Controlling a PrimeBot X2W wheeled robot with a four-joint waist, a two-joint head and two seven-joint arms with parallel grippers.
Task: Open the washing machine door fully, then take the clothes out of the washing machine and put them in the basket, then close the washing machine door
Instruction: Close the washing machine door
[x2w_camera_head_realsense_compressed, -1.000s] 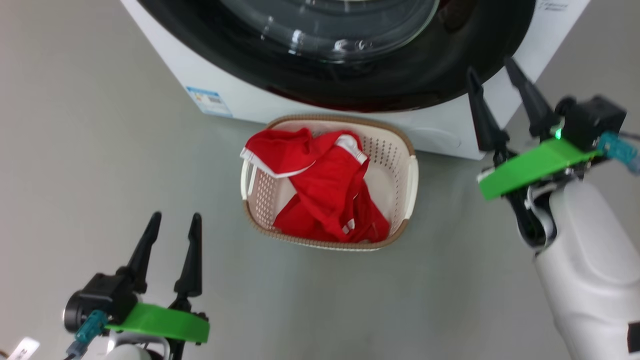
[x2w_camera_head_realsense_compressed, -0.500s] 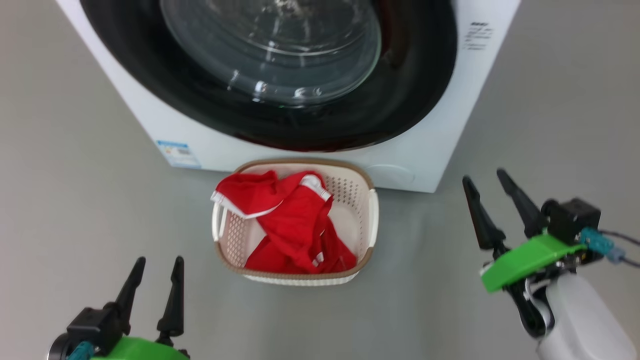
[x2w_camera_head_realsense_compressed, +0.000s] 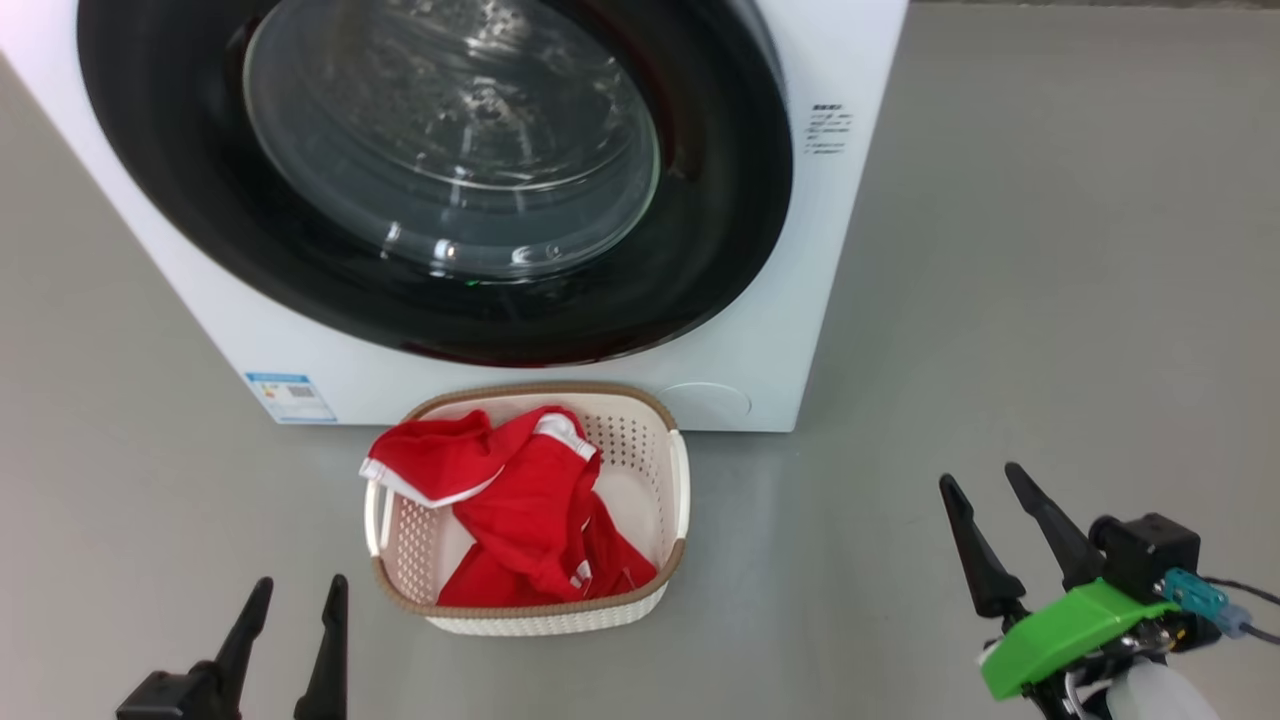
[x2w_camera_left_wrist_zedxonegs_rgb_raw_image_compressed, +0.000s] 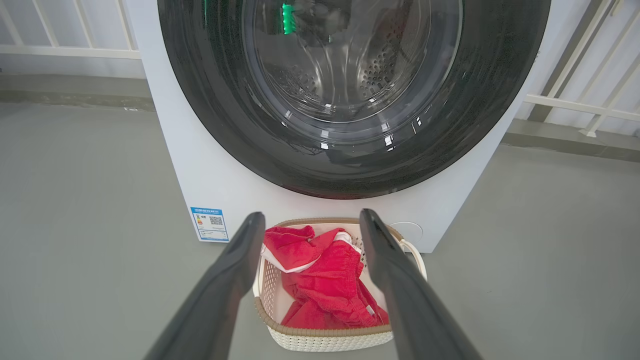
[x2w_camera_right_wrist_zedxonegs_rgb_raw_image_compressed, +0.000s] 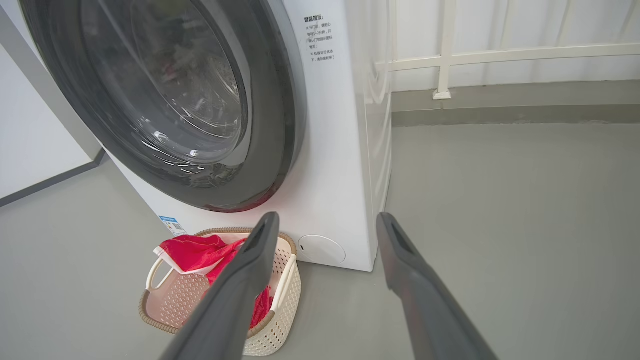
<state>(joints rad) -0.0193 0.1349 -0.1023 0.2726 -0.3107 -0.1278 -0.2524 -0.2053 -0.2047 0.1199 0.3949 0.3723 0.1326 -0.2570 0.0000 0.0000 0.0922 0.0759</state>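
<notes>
This reads as the tail end of the job. The washing machine (x2w_camera_head_realsense_compressed: 760, 330) stands white and square at the top of the head view. The washing machine door (x2w_camera_head_realsense_compressed: 715, 200) lies flat vs. its front, black rim flush in the right wrist view too. I judge it shut, tho whether it has caught can't be seen. Thru it the drum (x2w_camera_left_wrist_zedxonegs_rgb_raw_image_compressed: 350, 75) looks bare, no red that I can make out.

The basket (x2w_camera_head_realsense_compressed: 540, 388) sits on the floor (x2w_camera_head_realsense_compressed: 1050, 250) just in front of the machine, below the door's lower edge and approx. btw. your two arms. The clothes (x2w_camera_head_realsense_compressed: 520, 500) are in it, red w/ white trim, one fold draped over its left rim. The left gripper (x2w_camera_head_realsense_compressed: 301, 585) hangs at lower left, fingers spread, nothing in them. The right gripper (x2w_camera_head_realsense_compressed: 978, 475) at lower right is likewise spread and empty, well apart from basket and machine.

So opening, unloading and closing all look done. Nothing obvious is left, except maybe checking the door.

Room: the grey floor is open to the right of the machine and in front of the basket. A white railing (x2w_camera_right_wrist_zedxonegs_rgb_raw_image_compressed: 500, 55) and a kerb (x2w_camera_right_wrist_zedxonegs_rgb_raw_image_compressed: 500, 107) run behind, well off. Mind the machine's right front corner, the nearest hard edge to your right arm. Mind the basket rim too; it's near the left fingers in the head view.
</notes>
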